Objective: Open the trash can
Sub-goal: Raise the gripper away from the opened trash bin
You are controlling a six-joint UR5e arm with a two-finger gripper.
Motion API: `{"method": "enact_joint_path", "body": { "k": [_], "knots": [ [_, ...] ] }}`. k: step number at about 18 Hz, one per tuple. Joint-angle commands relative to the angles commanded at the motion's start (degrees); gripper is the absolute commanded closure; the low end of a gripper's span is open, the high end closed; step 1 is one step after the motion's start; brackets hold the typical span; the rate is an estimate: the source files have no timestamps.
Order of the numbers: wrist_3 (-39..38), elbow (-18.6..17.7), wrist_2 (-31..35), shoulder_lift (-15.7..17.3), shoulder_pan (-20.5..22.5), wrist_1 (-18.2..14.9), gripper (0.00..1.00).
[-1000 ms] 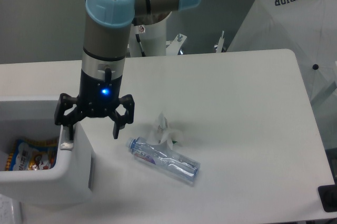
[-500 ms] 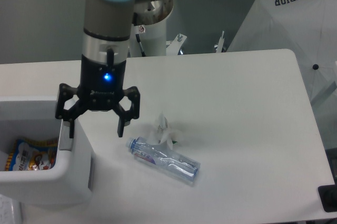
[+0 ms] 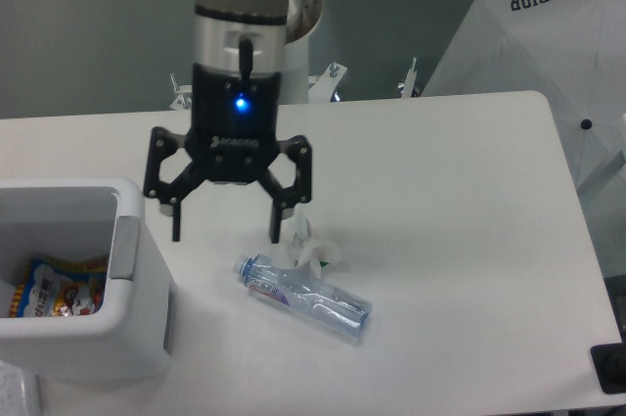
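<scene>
A grey wall stands behind a big white table (image 3: pixel 440 191). Past the table's right edge is a white umbrella (image 3: pixel 548 54) with the word SUPERIOR on it.

My gripper (image 3: pixel 224 236) hangs over the table, a little left of the middle. It holds nothing, and its two black fingers (image 3: pixel 277 222) are spread wide apart. A blue light glows on its front.

The trash can (image 3: pixel 88 338) sits at the front left corner of the table. It is a big white box with round corners. Its top is open, and I can see a bright, colorful packet (image 3: pixel 54 291) down inside. A grey strip (image 3: pixel 127 245) runs along its right rim, near one of my fingers but not touching it.

A clear plastic bottle (image 3: pixel 303 297) lies on its side near the front edge. A crumpled white scrap (image 3: pixel 311 248) lies just behind it.
</scene>
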Motion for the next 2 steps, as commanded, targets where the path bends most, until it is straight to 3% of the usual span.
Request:
{"method": "enact_joint_path", "body": {
  "k": [2],
  "knots": [
    [0.2, -0.3, 0.0, 0.1, 1.1, 0.0, 0.0]
  ]
}}
